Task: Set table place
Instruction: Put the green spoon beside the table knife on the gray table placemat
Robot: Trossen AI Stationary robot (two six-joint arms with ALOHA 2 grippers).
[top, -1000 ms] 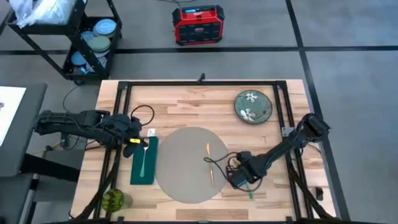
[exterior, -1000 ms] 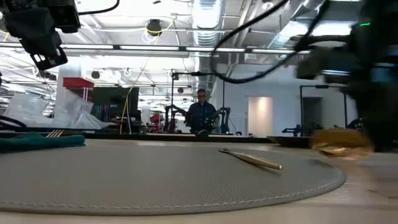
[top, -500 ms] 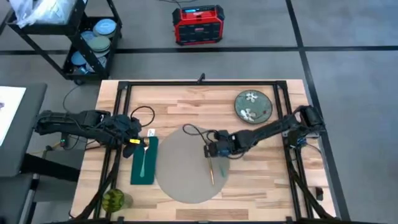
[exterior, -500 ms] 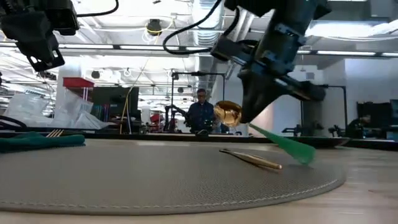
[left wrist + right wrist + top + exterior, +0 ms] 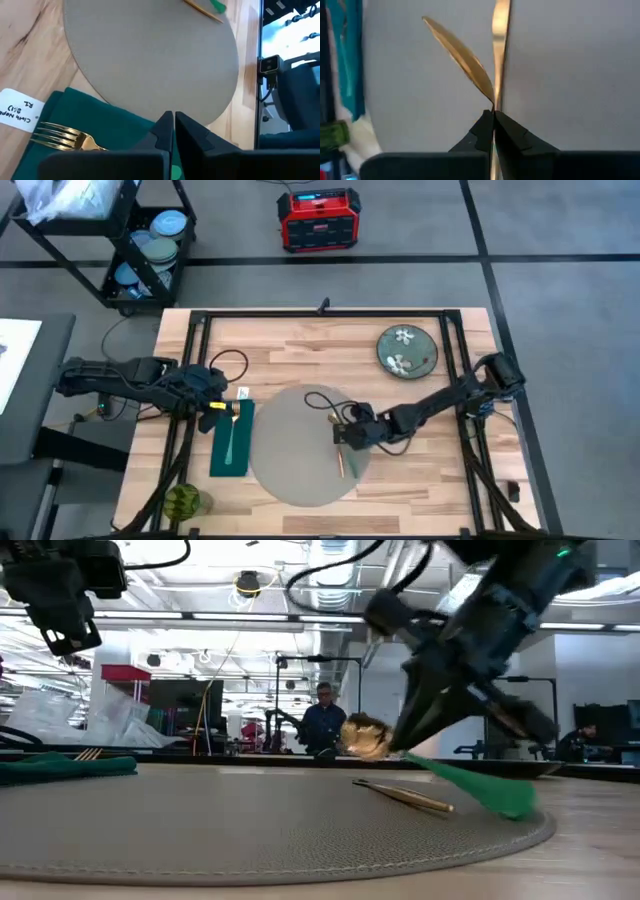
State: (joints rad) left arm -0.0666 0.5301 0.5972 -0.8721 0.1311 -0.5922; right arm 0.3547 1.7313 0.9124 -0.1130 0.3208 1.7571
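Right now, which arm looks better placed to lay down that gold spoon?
The right. Its gripper already holds the spoon above the placemat; the left gripper waits shut over the napkin.

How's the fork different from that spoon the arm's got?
The fork lies flat on the green napkin, beside the placemat; the spoon hangs in the air above the placemat, pinched in the right gripper. The fork ends in tines, the spoon in a rounded bowl. Both are gold.
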